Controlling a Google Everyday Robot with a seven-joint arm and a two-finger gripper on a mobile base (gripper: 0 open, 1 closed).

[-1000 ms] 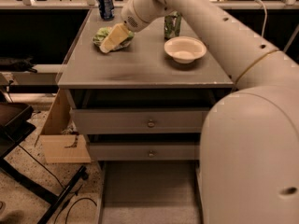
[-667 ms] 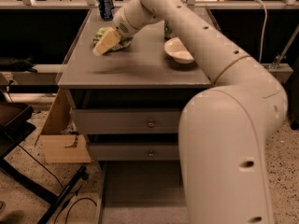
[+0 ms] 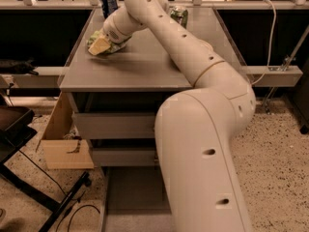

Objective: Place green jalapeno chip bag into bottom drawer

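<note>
Over at the left edge there's a cardboard box (image 3: 62,138) tucked by the cabinet, and up in the upper left the green jalapeno chip bag (image 3: 93,36) is lying crumpled on the grey tabletop (image 3: 140,66) with the gripper (image 3: 99,47) pressed right down onto it, though I honestly can't tell if it's got a hold of it or not. Just behind that, a blue can (image 3: 109,1) stands at the back edge. The bottom drawer (image 3: 135,192) is pulled open at bottom centre, a green can (image 3: 179,14) peeks out behind the arm (image 3: 203,149), which fills the right half.
</note>
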